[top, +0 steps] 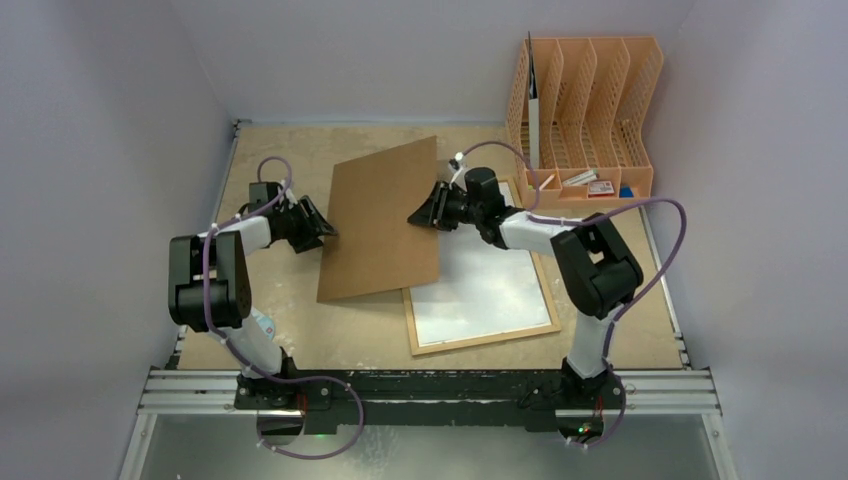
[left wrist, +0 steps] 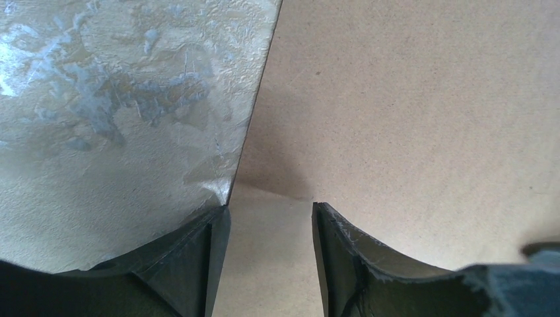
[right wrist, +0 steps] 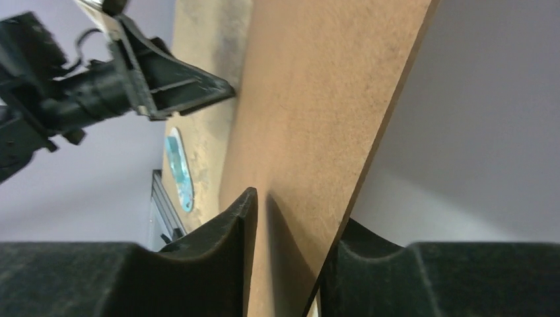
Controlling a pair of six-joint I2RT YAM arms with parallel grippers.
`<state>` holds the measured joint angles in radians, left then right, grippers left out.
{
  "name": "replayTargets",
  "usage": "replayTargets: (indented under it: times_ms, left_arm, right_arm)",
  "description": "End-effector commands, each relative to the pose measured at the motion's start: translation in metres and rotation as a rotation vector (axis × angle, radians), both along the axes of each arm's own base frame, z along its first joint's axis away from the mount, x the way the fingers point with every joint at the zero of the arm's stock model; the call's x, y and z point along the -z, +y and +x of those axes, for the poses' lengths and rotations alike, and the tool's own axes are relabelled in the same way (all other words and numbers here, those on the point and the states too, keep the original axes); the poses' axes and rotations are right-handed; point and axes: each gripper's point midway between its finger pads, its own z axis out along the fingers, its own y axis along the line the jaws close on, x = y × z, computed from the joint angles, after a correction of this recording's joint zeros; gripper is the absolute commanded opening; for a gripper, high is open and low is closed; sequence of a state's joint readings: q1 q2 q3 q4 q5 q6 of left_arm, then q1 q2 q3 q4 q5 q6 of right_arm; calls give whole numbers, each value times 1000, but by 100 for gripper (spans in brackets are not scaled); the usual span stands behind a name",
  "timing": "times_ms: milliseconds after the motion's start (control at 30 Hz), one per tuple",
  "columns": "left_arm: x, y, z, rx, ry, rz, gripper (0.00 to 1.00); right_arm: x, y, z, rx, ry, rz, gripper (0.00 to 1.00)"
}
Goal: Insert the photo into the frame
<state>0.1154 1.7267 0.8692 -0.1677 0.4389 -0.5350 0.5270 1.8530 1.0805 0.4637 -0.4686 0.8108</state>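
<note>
Here, left pincer point(top: 328, 232) and right pincer point(top: 412, 217) flank backboard point(top: 380, 215) edges.

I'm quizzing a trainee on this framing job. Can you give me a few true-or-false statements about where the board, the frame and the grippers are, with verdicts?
1. The brown backing board lies flat inside the frame. False: it is raised and tilted, between the two grippers.
2. The right gripper has its fingers on either side of the board's edge. True.
3. The left gripper is shut tight. False: its jaws stand apart at the board's opposite edge.
4. The orange file organiser stands at the far right of the table. True.
5. The frame lies on the table, white side up. True.
</note>
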Motion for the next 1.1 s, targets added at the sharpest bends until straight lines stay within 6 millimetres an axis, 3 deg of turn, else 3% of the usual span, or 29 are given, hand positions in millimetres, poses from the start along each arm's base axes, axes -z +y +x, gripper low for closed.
replayTargets:
  times_ms: [0,200,367,500,567,700,900,1067]
  left_arm:
    - [61,-5,-89,39,378,37,53]
    - [52,-1,-80,46,354,59,54]
    - [30,2,-61,42,270,77,64]
    - [2,4,-43,47,165,90,73]
    - [-12,1,-35,57,110,80,79]
    - [-33,-8,-28,73,19,38,78]
    - [-46,-44,-34,136,-52,-52,73]
    - [-42,-86,-45,208,-63,-76,69]
  right_arm:
    - [-26,15,0,-61,-17,66,33]
    - [-41,10,8,-15,-50,41,0]
    - [-78,1,10,13,-149,31,0]
    - [-121,-16,14,51,-246,35,0]
    - [-142,-33,19,89,-280,31,0]
    - [-178,-80,33,188,-347,2,0]
    - [-223,-136,30,302,-455,-55,0]
    - [-259,-159,12,376,-540,-46,0]
